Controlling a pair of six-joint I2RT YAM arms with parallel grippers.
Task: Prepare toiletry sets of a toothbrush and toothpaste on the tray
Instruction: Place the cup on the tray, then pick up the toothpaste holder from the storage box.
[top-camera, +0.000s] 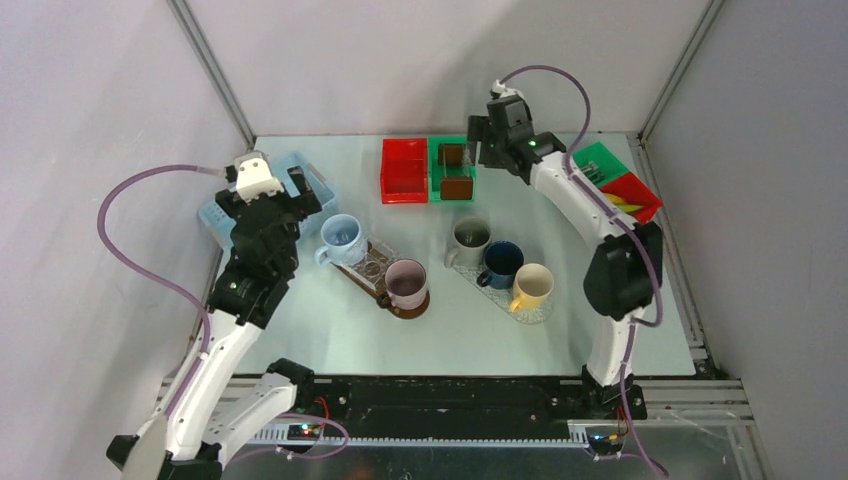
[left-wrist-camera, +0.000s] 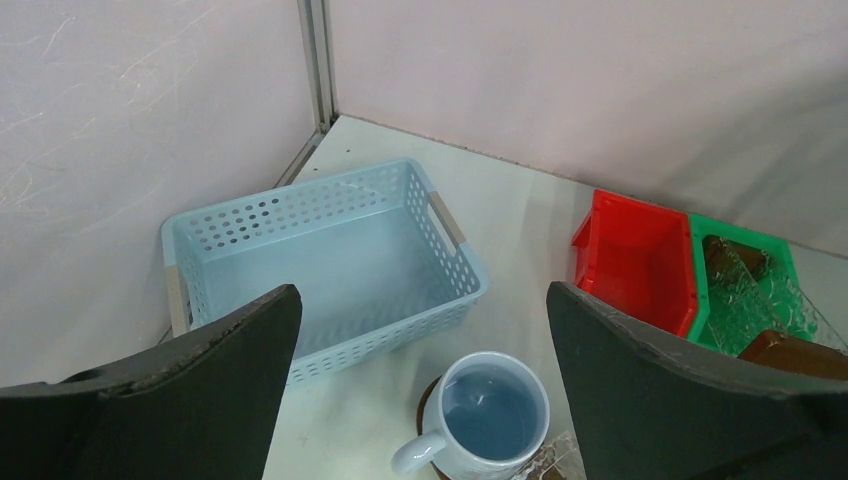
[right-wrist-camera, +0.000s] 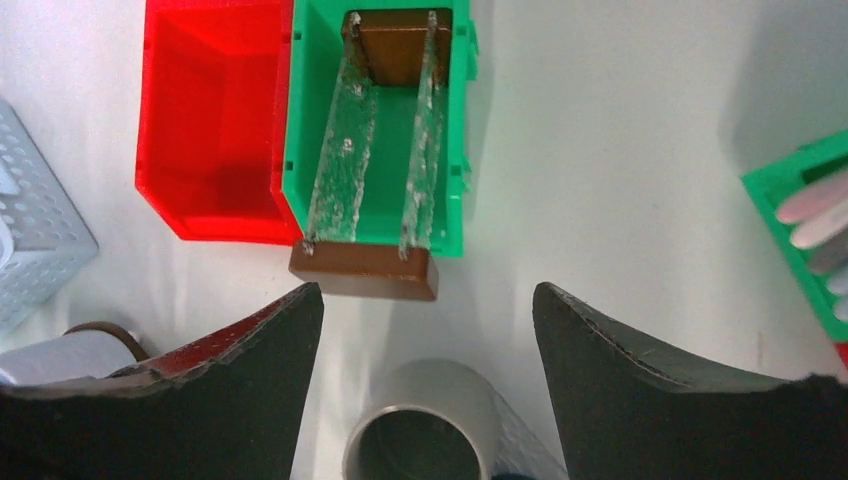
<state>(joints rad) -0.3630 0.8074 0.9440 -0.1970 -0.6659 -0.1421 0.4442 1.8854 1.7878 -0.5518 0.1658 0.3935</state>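
both grippers gape, holding nothing: the left gripper (left-wrist-camera: 420, 300) over the basket (left-wrist-camera: 300, 205), the right gripper (right-wrist-camera: 427, 295) above the tray bin (right-wrist-camera: 392, 150). the toothbrushes (right-wrist-camera: 815, 215) lie packed in a bin to its right, with tubes (top-camera: 622, 203) beside them. swinging over, a finger could clip a mug (right-wrist-camera: 440, 385) or pinch two slim brushes.

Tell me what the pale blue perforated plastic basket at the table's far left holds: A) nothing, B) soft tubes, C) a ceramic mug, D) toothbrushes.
A: in the left wrist view the pale blue perforated plastic basket shows only its bare floor, and the light blue ceramic mug nearest to it stands outside it.
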